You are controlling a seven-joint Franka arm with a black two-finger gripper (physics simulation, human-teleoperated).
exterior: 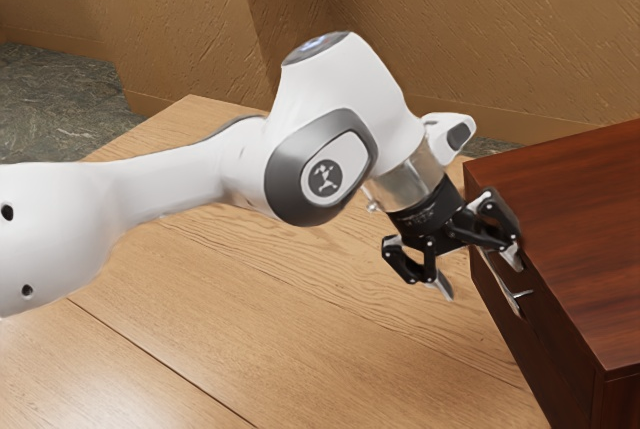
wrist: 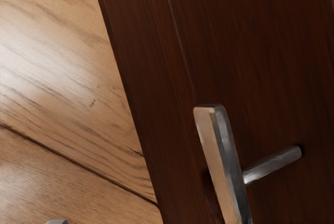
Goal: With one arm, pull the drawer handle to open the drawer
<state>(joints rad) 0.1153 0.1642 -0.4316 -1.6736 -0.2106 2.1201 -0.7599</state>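
The task is at its approach stage. In the exterior view the end effector (exterior: 477, 269) hangs just in front of the dark wooden cabinet (exterior: 575, 194) that stands on the table (exterior: 300, 349). Its two fingers are spread apart with nothing between them. The drawer (exterior: 545, 349) looks flush with the cabinet's face, so it appears unopened. Its metal handle (exterior: 517, 296) sits just below the nearer fingertip and is not gripped. Closing in on the handle, clamping it and pulling outward are all left to do.

The exterior view gives the finger spread and the hand's place against the cabinet, but the handle is a small glint there. The wrist view shows the handle (wrist: 220, 158) up close. It is a flat bar held off the drawer front (wrist: 250, 46) by a short post (wrist: 271, 164), off to one side of the hand's line, which suggests some realignment is needed.
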